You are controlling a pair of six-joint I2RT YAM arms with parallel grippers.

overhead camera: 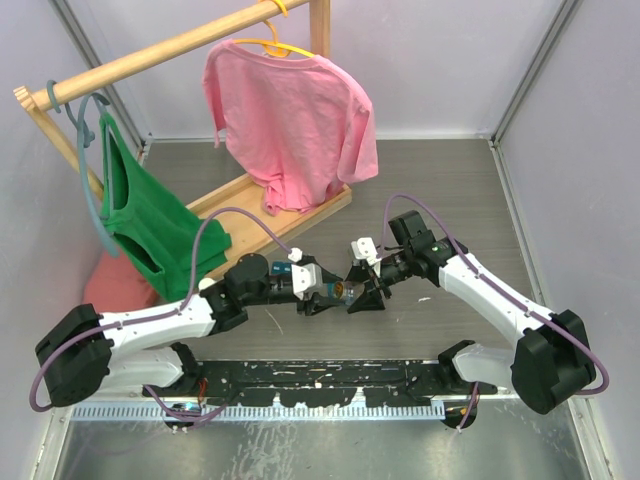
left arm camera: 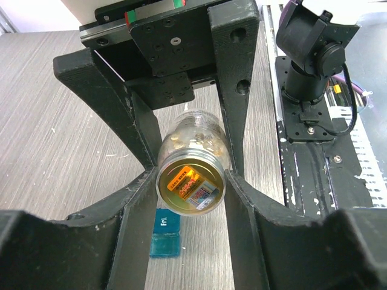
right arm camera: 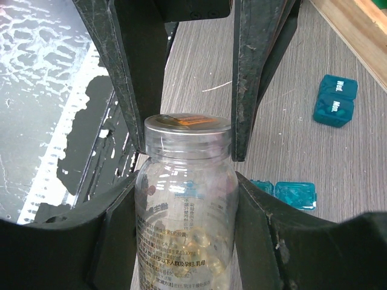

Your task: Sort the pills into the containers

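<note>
A clear pill bottle (overhead camera: 343, 291) with a gold lid (left arm camera: 190, 187) is held level above the table between both grippers. My left gripper (overhead camera: 325, 296) is shut on the lid end (left arm camera: 190, 181). My right gripper (overhead camera: 365, 295) is shut on the bottle's body (right arm camera: 184, 199). Yellowish softgel pills (right arm camera: 202, 241) lie inside the bottle. One teal container (left arm camera: 166, 238) lies on the table under the bottle; it also shows in the right wrist view (right arm camera: 294, 195). A second teal container (right arm camera: 335, 100) with closed labelled lids lies farther off.
A wooden clothes rack (overhead camera: 150, 55) stands at the back left with a pink shirt (overhead camera: 290, 120) and a green top (overhead camera: 150, 215). A red cloth (overhead camera: 115, 285) lies at its foot. The black mounting rail (overhead camera: 320, 385) runs along the near edge.
</note>
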